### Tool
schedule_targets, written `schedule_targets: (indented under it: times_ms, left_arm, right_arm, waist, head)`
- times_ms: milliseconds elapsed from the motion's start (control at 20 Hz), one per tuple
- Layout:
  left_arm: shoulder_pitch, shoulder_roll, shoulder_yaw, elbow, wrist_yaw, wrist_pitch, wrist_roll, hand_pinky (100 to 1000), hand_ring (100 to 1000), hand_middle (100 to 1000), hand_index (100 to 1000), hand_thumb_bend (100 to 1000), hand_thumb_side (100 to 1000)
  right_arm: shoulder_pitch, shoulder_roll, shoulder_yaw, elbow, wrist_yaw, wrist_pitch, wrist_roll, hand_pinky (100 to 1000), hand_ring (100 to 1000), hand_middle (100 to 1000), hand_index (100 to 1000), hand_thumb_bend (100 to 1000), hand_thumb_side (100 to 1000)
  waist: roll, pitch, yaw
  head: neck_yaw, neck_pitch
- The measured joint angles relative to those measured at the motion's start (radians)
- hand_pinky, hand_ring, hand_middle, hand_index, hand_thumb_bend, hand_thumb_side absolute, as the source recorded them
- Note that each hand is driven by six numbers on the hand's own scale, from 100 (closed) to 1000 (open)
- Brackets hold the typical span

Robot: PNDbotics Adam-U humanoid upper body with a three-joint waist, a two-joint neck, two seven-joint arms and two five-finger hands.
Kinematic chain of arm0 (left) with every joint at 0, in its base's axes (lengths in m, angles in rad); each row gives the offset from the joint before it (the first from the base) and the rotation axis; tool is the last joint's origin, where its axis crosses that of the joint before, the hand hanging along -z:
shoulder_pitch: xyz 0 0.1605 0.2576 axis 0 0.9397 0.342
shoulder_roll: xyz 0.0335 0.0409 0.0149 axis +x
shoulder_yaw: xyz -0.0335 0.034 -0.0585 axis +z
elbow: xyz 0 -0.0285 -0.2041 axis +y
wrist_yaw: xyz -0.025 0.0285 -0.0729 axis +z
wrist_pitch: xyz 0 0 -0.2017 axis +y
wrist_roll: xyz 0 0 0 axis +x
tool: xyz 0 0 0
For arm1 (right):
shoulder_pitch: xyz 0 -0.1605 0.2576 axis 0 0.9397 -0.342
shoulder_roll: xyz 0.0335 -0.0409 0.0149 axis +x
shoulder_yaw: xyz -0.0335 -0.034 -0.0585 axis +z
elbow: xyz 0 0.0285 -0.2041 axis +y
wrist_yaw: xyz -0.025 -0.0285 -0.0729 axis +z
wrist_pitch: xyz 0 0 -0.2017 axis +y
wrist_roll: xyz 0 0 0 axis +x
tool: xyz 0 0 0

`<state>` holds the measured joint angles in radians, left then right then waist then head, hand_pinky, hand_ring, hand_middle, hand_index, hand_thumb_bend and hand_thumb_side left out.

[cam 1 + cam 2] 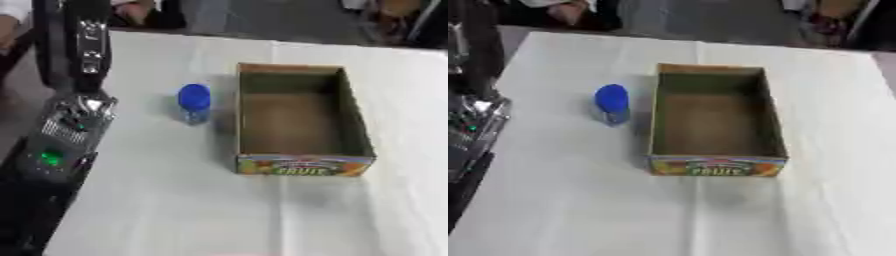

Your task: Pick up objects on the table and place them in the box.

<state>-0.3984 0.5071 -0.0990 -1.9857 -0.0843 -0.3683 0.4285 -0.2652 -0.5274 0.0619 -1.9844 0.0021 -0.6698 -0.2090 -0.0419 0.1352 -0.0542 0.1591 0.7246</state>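
A small clear bottle with a blue cap (194, 102) stands upright on the white tablecloth, just left of the box. The open cardboard box (359, 125) has a printed fruit label on its near wall and nothing inside. My left hand (80, 114) hangs over the table's left edge, left of the bottle and apart from it, with its black and silver fingers (90, 47) pointing mostly upward and holding nothing. My right hand shows in neither view.
My left forearm (48, 157), with a green light on it, runs down to the lower left corner. The white cloth (219, 215) spreads wide in front of and to the right of the box. People sit beyond the far edge.
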Motion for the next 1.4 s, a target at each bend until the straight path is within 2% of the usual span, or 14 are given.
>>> schedule_targets:
  times_ms: [550,700,750,800,850,950,1000,1100,1250,1400]
  left_arm:
    - [0.0,0.0,0.0,0.0,-0.001,0.001,0.0,913,753,929,860,418,797]
    - [0.0,0.0,0.0,0.0,-0.001,0.006,-0.004,909,751,933,861,413,798]
    - [0.0,0.0,0.0,0.0,-0.003,0.012,-0.009,864,747,923,862,373,783]
    - [-0.002,0.001,0.0,0.0,-0.007,0.022,-0.017,812,737,893,863,410,798]
    - [-0.005,0.007,0.0,0.0,-0.017,0.038,-0.027,760,726,867,864,406,800]
    - [-0.016,0.04,0.001,0.0,-0.052,0.083,-0.059,730,721,864,866,400,801]
    - [-0.019,0.063,0.002,0.0,-0.075,0.111,-0.079,680,704,863,867,394,800]
    - [-0.019,0.113,0.001,0.0,-0.119,0.17,-0.121,664,703,873,868,389,803]
    - [-0.018,0.198,-0.006,0.016,-0.159,0.24,-0.178,684,709,878,873,385,814]
    - [-0.028,0.276,-0.024,0.063,-0.19,0.28,-0.233,764,729,883,886,379,831]
  right_arm:
    - [0.0,0.0,0.0,0.0,0.0,0.0,0.006,201,485,484,579,128,924]
    - [0.001,0.0,-0.001,0.0,0.0,0.003,0.007,203,487,487,582,127,924]
    - [0.004,0.0,-0.004,0.0,0.0,0.007,0.006,205,486,487,583,100,946]
    - [0.005,0.001,-0.009,0.0,0.0,0.012,0.003,207,486,488,583,125,922]
    - [0.007,0.001,-0.015,0.0,0.0,0.019,-0.002,209,486,488,583,125,921]
    - [0.013,0.001,-0.03,0.0,0.0,0.031,-0.014,210,486,488,583,124,921]
    - [0.013,0.001,-0.038,0.0,0.0,0.037,-0.019,209,486,488,583,100,923]
    - [0.017,0.001,-0.048,0.0,0.0,0.048,-0.03,206,486,487,582,125,919]
    - [0.022,0.001,-0.052,0.0,0.0,0.063,-0.037,202,486,486,582,126,919]
    - [0.027,0.001,-0.049,0.0,0.001,0.076,-0.032,200,486,485,581,128,918]
  waist:
    - [0.0,0.0,0.0]
    - [0.0,0.0,-0.012]
    - [0.0,-0.001,-0.018]
    - [0.0,-0.002,-0.023]
    - [0.001,-0.005,-0.025]
    - [0.006,-0.012,-0.03]
    - [0.009,-0.015,-0.032]
    - [0.014,-0.018,-0.036]
    - [0.03,-0.03,-0.043]
    - [0.041,-0.035,-0.043]
  head:
    - [0.004,-0.007]
    - [0.007,-0.007]
    - [0.007,-0.007]
    - [0.006,-0.008]
    - [0.006,-0.008]
    - [0.006,-0.007]
    - [0.006,-0.007]
    - [0.006,-0.007]
    - [0.008,-0.007]
    - [0.009,-0.004]
